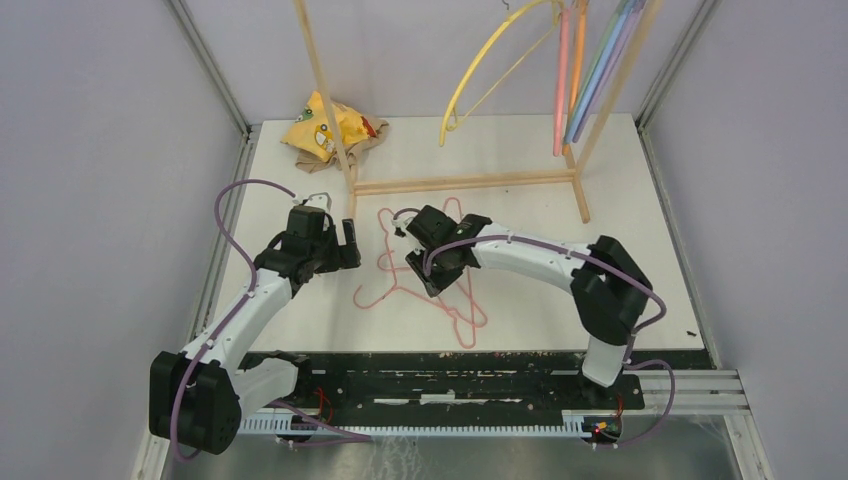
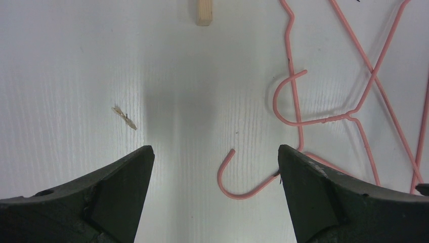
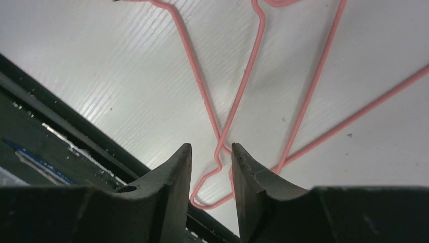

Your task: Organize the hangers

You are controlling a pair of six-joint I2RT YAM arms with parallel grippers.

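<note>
Two pink hangers [image 1: 468, 322] lie crossed over each other on the white table between my arms. My left gripper [image 1: 352, 250] is wide open and empty just left of them. In the left wrist view one pink hook [image 2: 238, 179] lies on the table between its fingertips [image 2: 215, 148], close to the right finger. My right gripper [image 1: 440, 283] hovers over the hangers and points toward the near edge. Its jaws [image 3: 211, 145] stand slightly apart above a bend of pink wire [image 3: 218, 152], not closed on it. A yellow hanger [image 1: 480, 70] and several pink, orange and blue ones [image 1: 580, 70] hang on the rack.
The wooden rack's base bar [image 1: 460, 183] crosses the table behind the grippers; one foot end shows in the left wrist view [image 2: 203, 12]. A crumpled yellow bag [image 1: 325, 125] lies at the back left. A black rail [image 1: 450, 365] runs along the near edge, also in the right wrist view [image 3: 50, 136].
</note>
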